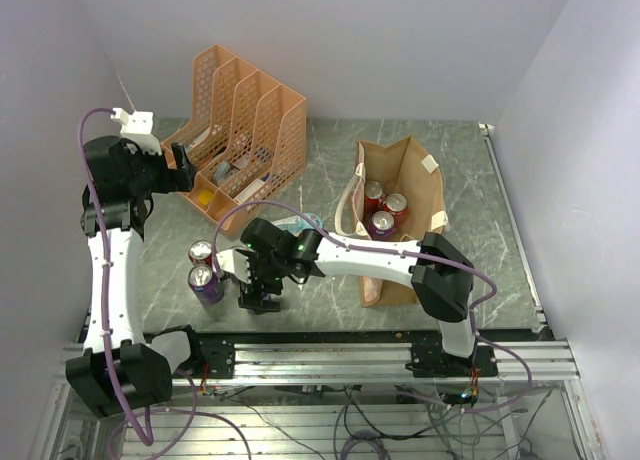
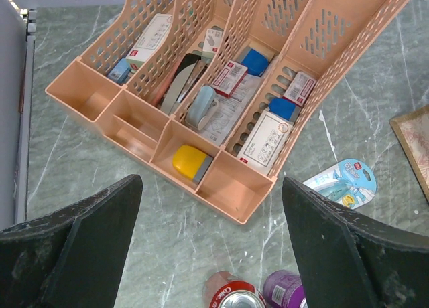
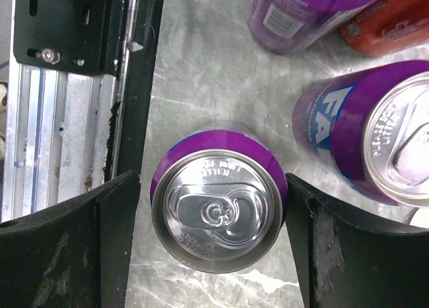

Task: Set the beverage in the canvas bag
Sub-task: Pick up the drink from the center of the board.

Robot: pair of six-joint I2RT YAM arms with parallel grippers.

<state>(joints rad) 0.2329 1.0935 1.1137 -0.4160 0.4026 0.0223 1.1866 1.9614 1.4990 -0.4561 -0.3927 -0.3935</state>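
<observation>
**Marbled table and what is set on it**

A grey-green marbled table [image 1: 330, 150] is shown. At its back left an orange mesh file organiser [image 1: 240, 130] is set, and a blue blister pack [image 2: 342, 182] is laid flat near its front corner. The canvas bag [image 1: 395, 165] is stood open toward the right. A red can [image 1: 201, 252] and a purple can [image 1: 207, 283] are stood upright at the front left, with two further purple cans [image 3: 216, 201] close by.

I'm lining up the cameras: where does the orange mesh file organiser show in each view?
Top external: the orange file organiser stands upper left, left of the canvas bag.
Left wrist: it fills the upper middle.
Right wrist: not in it.
Shared landmark: the red can beside the purple can, in the top and left wrist views.
</observation>
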